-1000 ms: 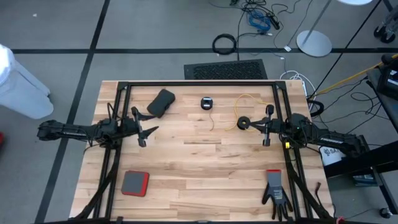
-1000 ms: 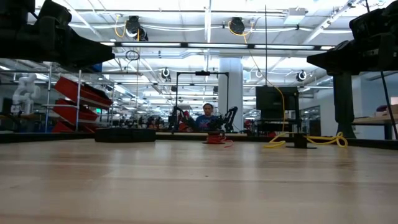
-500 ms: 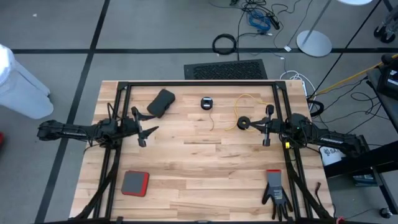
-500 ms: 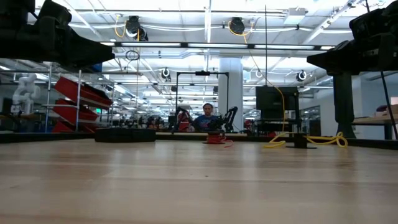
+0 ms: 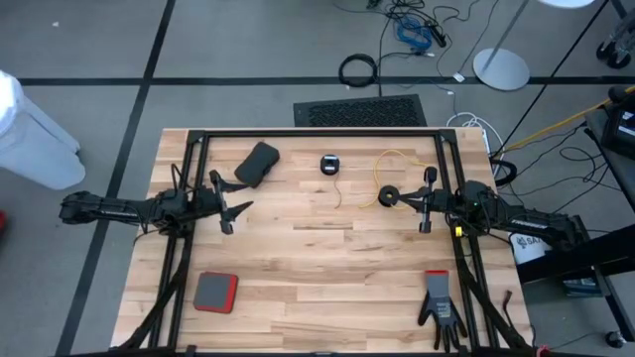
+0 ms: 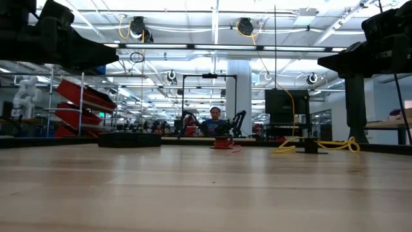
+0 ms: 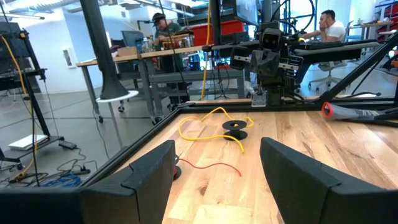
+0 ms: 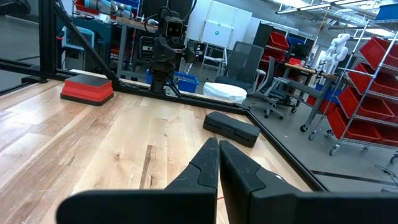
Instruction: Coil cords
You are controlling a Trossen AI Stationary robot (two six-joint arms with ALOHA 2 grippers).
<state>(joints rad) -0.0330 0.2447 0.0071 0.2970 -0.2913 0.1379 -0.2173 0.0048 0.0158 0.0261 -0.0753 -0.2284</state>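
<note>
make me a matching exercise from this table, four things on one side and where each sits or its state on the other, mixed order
Things
1. yellow cord
2. glove
3. left tool
4. right tool

Places or states
A. shut, beside the black reel of the yellow cord
B. open, nothing between its fingers
C. loose loop in the high view, toward the table's far right
D. near edge of the table, right-hand corner

Pairs: 1-C, 2-D, 3-B, 4-A
</note>
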